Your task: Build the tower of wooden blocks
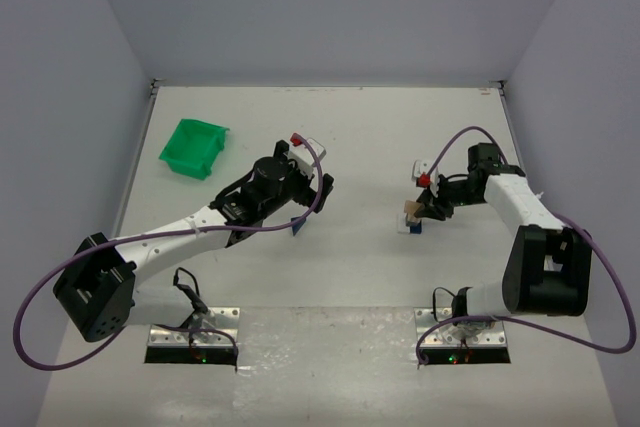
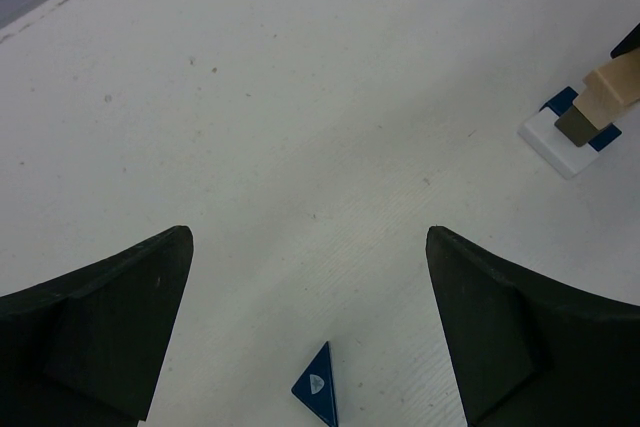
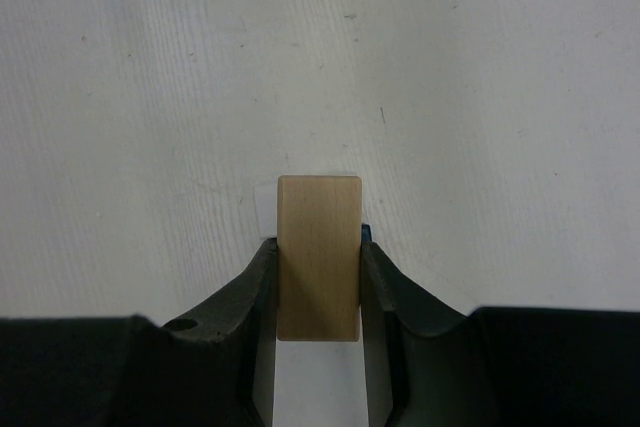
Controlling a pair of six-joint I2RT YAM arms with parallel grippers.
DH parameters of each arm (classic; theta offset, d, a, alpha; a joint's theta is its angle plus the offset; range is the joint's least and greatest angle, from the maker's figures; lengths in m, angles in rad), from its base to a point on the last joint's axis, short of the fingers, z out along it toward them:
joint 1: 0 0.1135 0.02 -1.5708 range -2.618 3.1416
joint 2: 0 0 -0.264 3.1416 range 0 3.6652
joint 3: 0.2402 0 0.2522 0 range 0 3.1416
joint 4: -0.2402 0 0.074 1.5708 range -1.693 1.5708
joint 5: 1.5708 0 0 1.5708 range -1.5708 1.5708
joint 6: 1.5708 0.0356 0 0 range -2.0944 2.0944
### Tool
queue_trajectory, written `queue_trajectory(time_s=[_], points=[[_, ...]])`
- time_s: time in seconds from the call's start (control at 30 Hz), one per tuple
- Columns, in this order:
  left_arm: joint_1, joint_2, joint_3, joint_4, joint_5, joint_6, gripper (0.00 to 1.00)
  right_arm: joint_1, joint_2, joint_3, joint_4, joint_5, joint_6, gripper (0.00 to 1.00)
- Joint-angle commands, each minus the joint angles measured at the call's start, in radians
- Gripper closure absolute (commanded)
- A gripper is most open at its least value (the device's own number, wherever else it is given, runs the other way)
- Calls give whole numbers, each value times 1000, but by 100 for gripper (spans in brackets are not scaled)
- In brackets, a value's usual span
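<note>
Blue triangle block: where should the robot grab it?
Probably from straight above, with the open left gripper hovering over it. The small blue triangular wooden wedge seems to lie flat, triangle face up, so pinch near its wide end, where the sloping sides offer most to press on.

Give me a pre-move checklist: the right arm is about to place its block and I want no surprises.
1. Right gripper shut on tan block: ok.
2. Block hangs over white base: ok.
3. Block squared with grey block beneath: cannot tell.
4. Left gripper open, away from that base: ok.
5. Blue wedge lies free beneath it: ok.
</note>
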Motion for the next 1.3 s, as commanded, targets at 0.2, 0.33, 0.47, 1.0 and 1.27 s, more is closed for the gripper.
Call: queue_trajectory(time_s=[0.2,0.33,0.47,1.0,1.27], points=[[-6,-13,36,38,22,10,0,5,2,35,-30,-34,-61,78],[-6,-13,33,36,28,10,0,7,12,44,-54,-54,-90,78],[-6,-14,28,35,28,9,0,10,28,56,-49,-49,-76,78],[-6,-22,22,33,33,8,0,10,40,49,-32,-26,-72,76],[-6,-22,22,32,31,6,0,10,48,53,-32,-21,-72,73]])
